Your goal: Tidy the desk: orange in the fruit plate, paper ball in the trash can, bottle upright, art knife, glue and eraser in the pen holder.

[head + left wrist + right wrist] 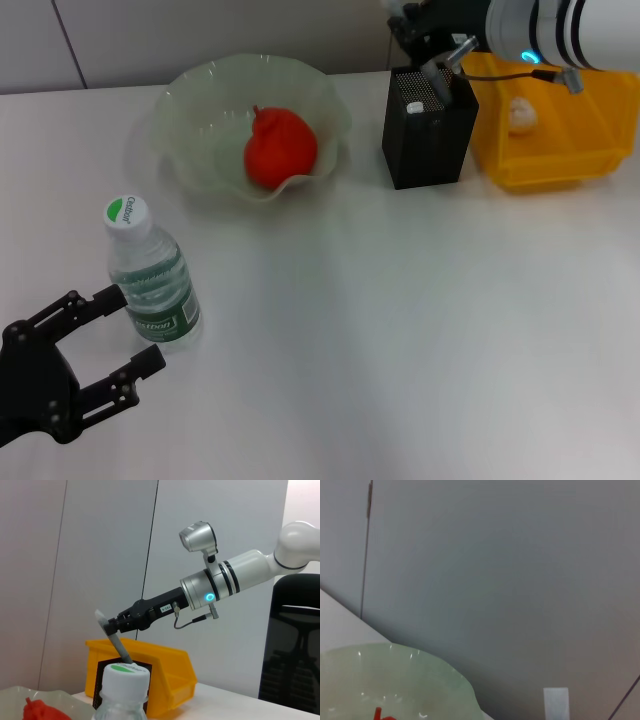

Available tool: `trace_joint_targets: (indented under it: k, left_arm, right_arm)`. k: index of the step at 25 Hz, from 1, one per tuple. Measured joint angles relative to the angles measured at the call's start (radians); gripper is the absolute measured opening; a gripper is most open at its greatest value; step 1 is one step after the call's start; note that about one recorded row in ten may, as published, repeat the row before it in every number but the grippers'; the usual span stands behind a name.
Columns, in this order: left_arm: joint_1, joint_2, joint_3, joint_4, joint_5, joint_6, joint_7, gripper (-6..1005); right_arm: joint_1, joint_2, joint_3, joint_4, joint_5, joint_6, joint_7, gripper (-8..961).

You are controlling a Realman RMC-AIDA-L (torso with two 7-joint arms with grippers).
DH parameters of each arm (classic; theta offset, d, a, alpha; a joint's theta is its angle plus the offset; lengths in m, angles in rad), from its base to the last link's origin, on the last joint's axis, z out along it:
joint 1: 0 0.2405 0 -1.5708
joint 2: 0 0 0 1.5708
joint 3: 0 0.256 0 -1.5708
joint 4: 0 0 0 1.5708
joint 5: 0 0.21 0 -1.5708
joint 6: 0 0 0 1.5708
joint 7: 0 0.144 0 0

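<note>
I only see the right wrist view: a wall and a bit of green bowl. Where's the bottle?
Observer: The bottle stands upright by the open left pincer.
Kid: What's the right pincer holding?
Observer: A grey knife, tilted, over the black holder.
Kid: And the paper ball?
Observer: In the yellow bin, beside the holder.

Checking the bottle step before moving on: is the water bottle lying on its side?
No, the water bottle stands upright on the desk, green-and-white cap on top, beside the open left hand.
</note>
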Motion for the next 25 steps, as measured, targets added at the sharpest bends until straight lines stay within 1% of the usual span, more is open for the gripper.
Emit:
trace_joint_targets:
  k: [7, 11, 15, 16, 17, 18, 19, 20, 21, 22, 23, 25]
  left_arm:
    - [-0.003, 0.0, 0.0, 0.0, 0.0, 0.0, 0.0, 786]
    - [-0.004, 0.0, 0.0, 0.0, 0.0, 0.004, 0.0, 786]
    - [0.001, 0.002, 0.0, 0.007, 0.0, 0.015, -0.002, 786]
    - [0.001, 0.002, 0.0, 0.008, 0.0, 0.016, -0.005, 786]
    - [0.001, 0.005, 0.0, 0.009, 0.001, 0.018, -0.014, 786]
    - [0.0, 0.007, 0.001, 0.009, 0.003, 0.02, -0.021, 786]
    - [0.0, 0.007, 0.001, 0.009, 0.003, 0.02, -0.021, 786]
    - [-0.003, 0.011, 0.004, 0.009, 0.007, 0.025, -0.034, 786]
    - [-0.003, 0.013, 0.005, 0.009, 0.008, 0.027, -0.035, 786]
    - [-0.003, 0.014, 0.008, 0.009, 0.008, 0.032, -0.036, 786]
    - [-0.003, 0.014, 0.008, 0.009, 0.008, 0.032, -0.036, 786]
    - [-0.004, 0.015, 0.008, 0.009, 0.009, 0.033, -0.036, 786]
  right_arm:
    - [0.006, -0.003, 0.003, 0.035, 0.008, 0.014, 0.0, 158]
    - [-0.004, -0.003, 0.006, 0.023, 0.009, 0.012, -0.001, 351]
    - [-0.084, -0.002, 0.008, -0.108, 0.042, -0.076, -0.001, 521]
    - [-0.084, -0.002, 0.008, -0.108, 0.042, -0.076, -0.001, 561]
    - [-0.117, -0.003, 0.029, -0.166, 0.097, -0.164, -0.005, 602]
    - [-0.117, -0.003, 0.029, -0.166, 0.097, -0.164, -0.005, 619]
    - [-0.132, -0.003, 0.051, -0.188, 0.146, -0.224, -0.025, 636]
    - [-0.164, -0.004, 0.109, -0.212, 0.272, -0.357, -0.107, 653]
    - [-0.164, -0.004, 0.109, -0.212, 0.272, -0.357, -0.107, 654]
    - [-0.2, -0.004, 0.183, -0.209, 0.43, -0.497, -0.236, 654]
    - [-0.2, -0.004, 0.183, -0.209, 0.43, -0.497, -0.236, 655]
    - [-0.23, -0.004, 0.256, -0.185, 0.552, -0.626, -0.368, 656]
